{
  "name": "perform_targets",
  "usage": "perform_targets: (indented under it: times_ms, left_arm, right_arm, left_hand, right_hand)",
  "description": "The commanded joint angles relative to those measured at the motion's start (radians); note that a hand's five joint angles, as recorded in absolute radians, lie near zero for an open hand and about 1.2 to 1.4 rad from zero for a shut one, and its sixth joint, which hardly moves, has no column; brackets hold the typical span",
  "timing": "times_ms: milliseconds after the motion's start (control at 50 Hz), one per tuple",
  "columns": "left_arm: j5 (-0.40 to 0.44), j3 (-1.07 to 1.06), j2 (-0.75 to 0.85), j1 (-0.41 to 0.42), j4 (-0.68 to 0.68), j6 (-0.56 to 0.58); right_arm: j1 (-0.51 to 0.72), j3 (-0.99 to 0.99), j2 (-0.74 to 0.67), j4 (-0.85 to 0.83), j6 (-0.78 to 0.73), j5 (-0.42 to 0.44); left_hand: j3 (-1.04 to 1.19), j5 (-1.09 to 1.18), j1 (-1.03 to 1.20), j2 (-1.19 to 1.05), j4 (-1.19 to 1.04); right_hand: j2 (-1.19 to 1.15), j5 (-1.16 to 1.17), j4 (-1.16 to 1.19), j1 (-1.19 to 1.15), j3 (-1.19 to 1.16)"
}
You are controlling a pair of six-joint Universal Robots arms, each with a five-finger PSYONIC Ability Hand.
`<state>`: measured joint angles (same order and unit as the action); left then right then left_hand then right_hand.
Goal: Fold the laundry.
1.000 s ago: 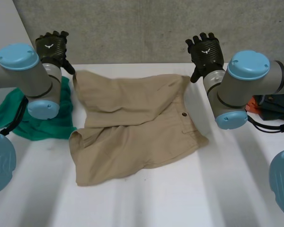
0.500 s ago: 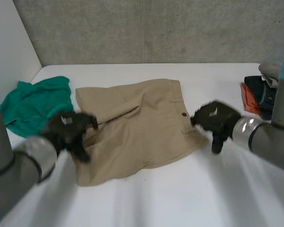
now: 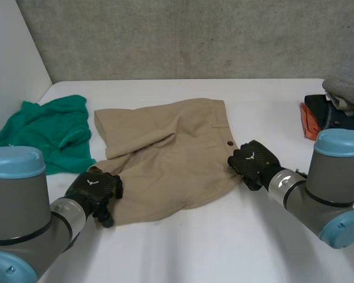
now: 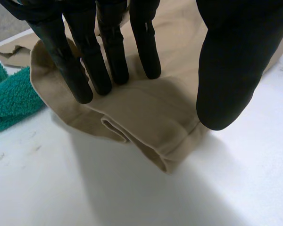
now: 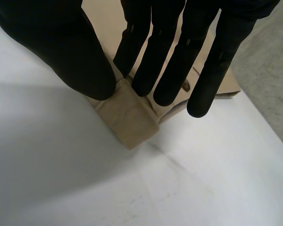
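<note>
Shorts: the tan shorts [image 3: 165, 165] lay rumpled but mostly flat in the middle of the table [image 3: 224, 247], waist toward the robot's right and legs toward its left. A green towel [image 3: 47, 132] sat just beside them on the left, and a heap of clothes [image 3: 336, 112] lay well apart at the far right.
Left hand: the left hand [image 3: 94, 190] was at the near hem corner [image 4: 155, 136]. Its fingers [image 4: 104, 61] were straight and side by side over the cloth, with the thumb [image 4: 231, 70] held wide. Nothing was pinched.
Right hand: the right hand [image 3: 253, 162] was at the near waistband corner [image 5: 129, 120], close to the button [image 3: 229, 142]. Its fingers [image 5: 165, 70] were straight and the thumb [image 5: 70, 52] was closed in toward them, with the corner in between. No grip was seen.
Step (judged): taking hold of both near corners, ahead of carrying the near edge over to the far edge.
How to do it well: each thumb should slide under its corner so that all layers are caught. The hem showed a doubled fold that one finger could split. Both hands should close before either lifts.
Lift: raise both hands evenly and keep the near edge taut between them, so the rumple in the middle pulls out rather than folding in.
Risk: catching only the top layer at the hem, dragging the shorts onto the towel, or the stiff waistband slipping from a shallow pinch.
</note>
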<state>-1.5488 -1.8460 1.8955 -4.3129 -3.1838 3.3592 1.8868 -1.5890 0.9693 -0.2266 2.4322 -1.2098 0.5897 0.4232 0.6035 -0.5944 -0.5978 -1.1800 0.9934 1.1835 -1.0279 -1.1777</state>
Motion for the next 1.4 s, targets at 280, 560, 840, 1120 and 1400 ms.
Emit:
perform_targets:
  times_ms: [280, 560, 840, 1120, 1400]
  left_arm:
    - [-0.002, -0.016, 0.039, 0.019, -0.091, 0.187]
    - [-0.005, -0.028, -0.032, 0.032, 0.016, 0.160]
    - [-0.007, -0.028, 0.037, 0.015, -0.111, 0.204]
    - [-0.039, -0.018, -0.045, 0.019, -0.116, 0.206]
    - [0.042, 0.231, -0.619, -0.007, 0.301, 0.091]
  right_arm:
    - [0.044, 0.014, 0.012, -0.010, 0.057, -0.042]
    - [0.055, 0.015, 0.011, 0.000, 0.051, -0.059]
    - [0.057, 0.011, 0.019, 0.001, 0.056, -0.071]
    - [0.060, -0.005, 0.181, 0.208, 0.050, -0.079]
    - [-0.047, 0.279, 0.644, 0.638, -0.021, -0.108]
  left_hand:
    - [0.220, 0.212, 0.207, -0.216, -0.212]
    - [0.102, 0.094, 0.088, -0.097, -0.094]
    - [0.683, 0.675, 0.669, -0.678, -0.675]
    - [0.807, 0.799, 0.793, -0.802, -0.798]
    - [0.807, 0.799, 0.793, -0.802, -0.798]
  right_hand:
    - [-0.216, 0.228, 0.213, -0.368, -0.219]
    - [-0.216, 0.228, 0.213, -0.368, -0.219]
    - [-0.216, 0.228, 0.213, -0.368, -0.219]
    - [-0.216, 0.228, 0.213, -0.368, -0.219]
    - [-0.216, 0.228, 0.213, -0.368, -0.219]
